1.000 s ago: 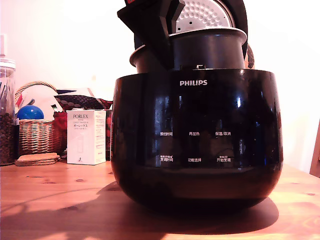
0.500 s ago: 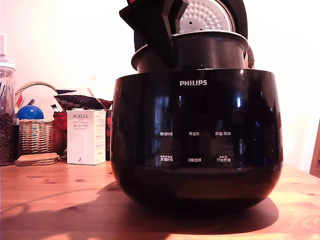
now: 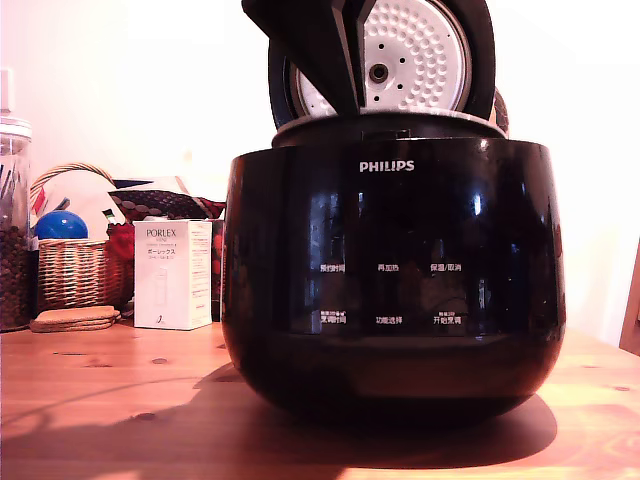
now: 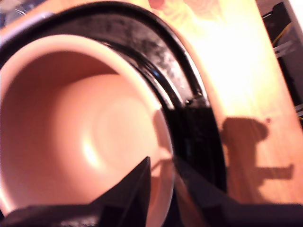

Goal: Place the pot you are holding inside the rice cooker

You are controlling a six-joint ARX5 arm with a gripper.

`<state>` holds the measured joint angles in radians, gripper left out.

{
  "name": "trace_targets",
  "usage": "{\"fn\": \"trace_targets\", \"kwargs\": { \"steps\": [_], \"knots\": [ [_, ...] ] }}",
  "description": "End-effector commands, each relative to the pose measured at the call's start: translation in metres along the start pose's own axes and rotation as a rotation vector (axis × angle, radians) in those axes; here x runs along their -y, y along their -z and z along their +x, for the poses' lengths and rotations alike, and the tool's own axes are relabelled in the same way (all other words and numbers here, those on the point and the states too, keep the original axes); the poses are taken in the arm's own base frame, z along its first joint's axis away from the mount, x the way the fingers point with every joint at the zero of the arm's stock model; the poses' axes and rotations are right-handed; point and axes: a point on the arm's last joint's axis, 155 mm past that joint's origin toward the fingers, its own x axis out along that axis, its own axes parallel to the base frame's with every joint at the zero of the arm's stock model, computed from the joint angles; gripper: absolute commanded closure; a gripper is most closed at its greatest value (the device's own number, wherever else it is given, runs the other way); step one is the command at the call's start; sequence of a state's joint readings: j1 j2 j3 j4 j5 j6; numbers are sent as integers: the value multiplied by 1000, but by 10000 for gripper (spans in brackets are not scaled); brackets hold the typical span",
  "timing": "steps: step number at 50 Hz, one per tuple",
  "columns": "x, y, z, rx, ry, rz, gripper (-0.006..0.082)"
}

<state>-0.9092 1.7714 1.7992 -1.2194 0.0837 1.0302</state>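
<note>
The round black metal pot (image 3: 385,128), raised a second ago, has sunk into the glossy black PHILIPS rice cooker (image 3: 390,290) at frame centre; only its rim shows. The black gripper (image 4: 163,177) fingers are open and have let go of that rim.

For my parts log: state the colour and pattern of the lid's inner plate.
Silver-white with rows of small dimples, on the lid's inner plate; clearest in the exterior view.

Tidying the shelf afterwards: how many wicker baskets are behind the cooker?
1. A woven wicker basket stands at the exterior view's left, holding a blue ball; the big black rice cooker may hide others.
</note>
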Motion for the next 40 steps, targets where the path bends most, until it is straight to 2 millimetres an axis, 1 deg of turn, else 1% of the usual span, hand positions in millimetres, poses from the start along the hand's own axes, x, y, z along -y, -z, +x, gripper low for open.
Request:
{"fn": "trace_targets", "kwargs": {
  "steps": [1,16,20,23,24,27,28,31,32,34,35,38,39,40],
  "knots": [
    [0,-2,-4,6,-3,-39,632],
    [12,5,-6,-27,43,-117,645],
    [11,7,-7,-33,37,-151,705],
    [10,8,-8,-32,33,-177,781],
    [9,9,-9,-31,29,-180,796],
    [4,10,-10,-25,14,-200,788],
    [3,11,-11,-23,7,-250,788],
    [-4,14,-13,-20,-16,-258,788],
    [-6,15,-14,-17,-24,-313,789],
    [-10,18,-16,-14,-39,-322,789],
    [-13,19,-18,-11,-51,-376,788],
    [-23,25,-24,-3,-88,-393,789],
    [-26,27,-26,4,-102,-464,789],
    [-30,29,-29,10,-116,-470,789]
  ]
}}
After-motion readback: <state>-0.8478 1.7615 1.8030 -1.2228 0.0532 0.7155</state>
